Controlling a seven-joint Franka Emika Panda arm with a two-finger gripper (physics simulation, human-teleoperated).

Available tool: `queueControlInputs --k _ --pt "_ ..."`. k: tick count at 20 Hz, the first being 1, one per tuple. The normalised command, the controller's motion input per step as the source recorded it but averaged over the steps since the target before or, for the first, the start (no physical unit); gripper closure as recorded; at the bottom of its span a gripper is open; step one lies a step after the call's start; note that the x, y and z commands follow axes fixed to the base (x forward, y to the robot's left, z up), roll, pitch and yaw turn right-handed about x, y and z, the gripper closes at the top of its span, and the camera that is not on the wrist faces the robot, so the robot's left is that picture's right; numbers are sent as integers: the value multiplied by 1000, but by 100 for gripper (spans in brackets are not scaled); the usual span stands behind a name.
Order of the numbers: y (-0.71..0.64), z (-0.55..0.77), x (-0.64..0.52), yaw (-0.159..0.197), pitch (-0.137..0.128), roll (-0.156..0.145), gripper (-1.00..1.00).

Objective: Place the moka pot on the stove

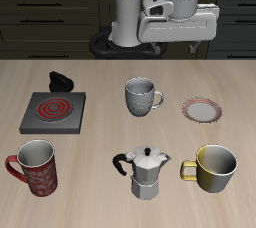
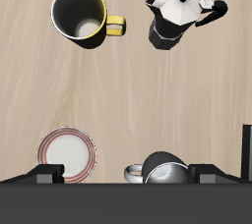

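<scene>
The silver moka pot (image 1: 148, 172) with black handle and knob stands upright near the table's front edge, between a red mug and a yellow mug. It also shows in the wrist view (image 2: 180, 14). The stove (image 1: 52, 110), a dark grey square plate with a red spiral ring, lies farther back with nothing on its burner; its edge just shows at the right border of the wrist view. My gripper (image 1: 185, 34) hangs high above the table's back edge, far from both. In the wrist view its fingers (image 2: 44, 175) stand wide apart, open and empty.
A grey patterned mug (image 1: 141, 96) stands mid-table, below the gripper in the wrist view (image 2: 162, 167). A red-rimmed white plate (image 1: 202, 109) lies beside it. A yellow mug (image 1: 215, 168) and a red mug (image 1: 33, 166) flank the moka pot.
</scene>
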Motion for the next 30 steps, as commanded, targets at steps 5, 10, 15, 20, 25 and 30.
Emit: queueControlInputs --k 5,10,15,20,25,30 --pt "-105 47 410 1 -11 -49 -100" --pt "-180 16 460 -12 -1 11 -100" --pt "-126 3 264 -23 1 4 -100" --pt "-233 -19 253 -37 21 12 -100" --pt "-232 -75 245 1 32 39 -100" --pt "-162 -29 178 19 5 34 -100"
